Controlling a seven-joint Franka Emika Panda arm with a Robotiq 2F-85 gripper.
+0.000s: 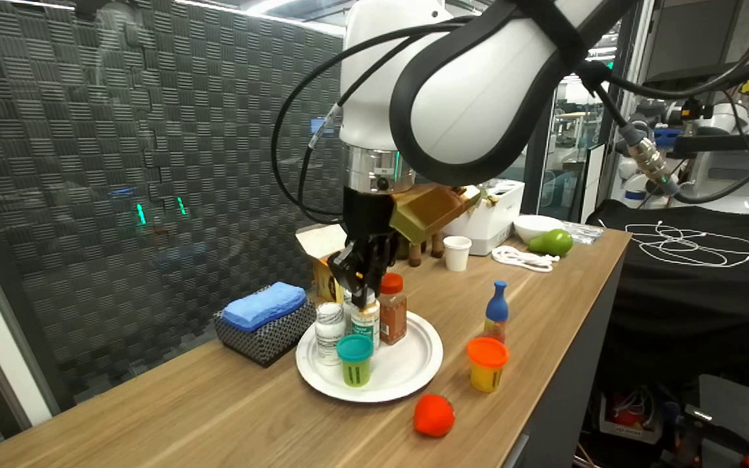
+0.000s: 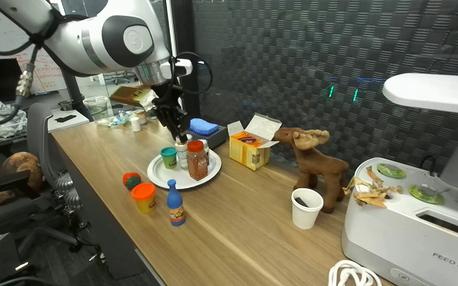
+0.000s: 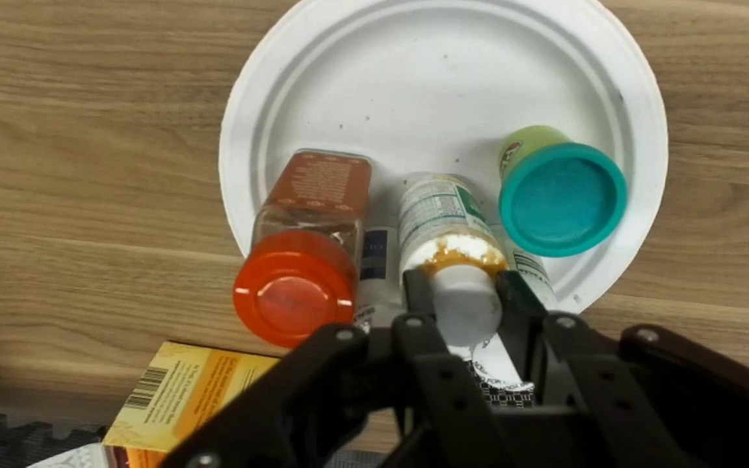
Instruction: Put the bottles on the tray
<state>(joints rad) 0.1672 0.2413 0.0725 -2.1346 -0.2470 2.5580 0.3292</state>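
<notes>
The gripper (image 3: 467, 286) clasps the cap of a green-labelled white bottle (image 3: 439, 208), a finger on either side; the bottle stands upright on the round white plate (image 3: 452, 84). Grouped on the same plate: a red-capped bottle (image 3: 316, 182), a teal-lidded tub (image 3: 563, 201) and two further white bottles (image 1: 329, 338). On the wooden counter (image 1: 231, 403), off the plate, both upright: an orange-lidded tub (image 1: 486, 374) and a blue bottle (image 2: 174, 201).

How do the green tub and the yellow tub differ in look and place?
The green tub has a teal lid, the yellow tub an orange lid. The green tub stands on the white plate; the yellow tub is on the tabletop, off the plate. Both are upright and closed.
</notes>
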